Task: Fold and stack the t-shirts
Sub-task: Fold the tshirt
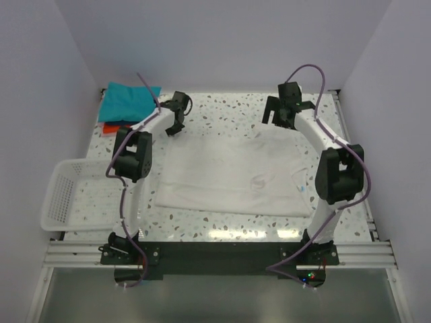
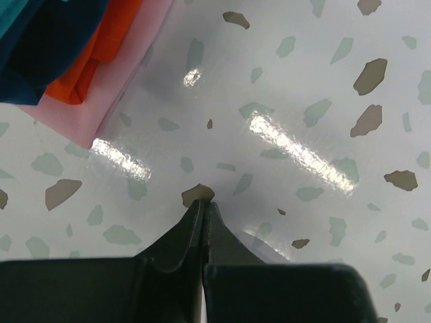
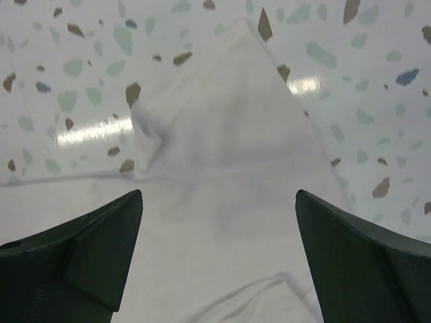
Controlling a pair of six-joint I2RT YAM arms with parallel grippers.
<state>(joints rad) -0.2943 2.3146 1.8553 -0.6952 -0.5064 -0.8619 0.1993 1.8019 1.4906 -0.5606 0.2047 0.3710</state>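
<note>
Far left: white mesh basket (image 1: pixel 64 195) at table (image 1: pixel 222 108) edge. Back-left corner: teal t-shirt (image 1: pixel 128 101) folded atop red-orange and pink t-shirts (image 1: pixel 110 128), so at least three done, stack begun. Just right of stack: left gripper (image 2: pixel 204 200) pressed together on nothing, above bare speckled top. Centre: white t-shirt (image 1: pixel 236 178) spread flat, unfolded; folding and stacking left. Right: right gripper (image 3: pixel 219 198) spread wide, hovering above shirt's far-right sleeve. Open room behind shirt; side walls close; near hem toward arm bases.

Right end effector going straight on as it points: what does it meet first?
Likely the sleeve of the plain white cloth t-shirt, lying between the open jaws of the right end effector.
</note>
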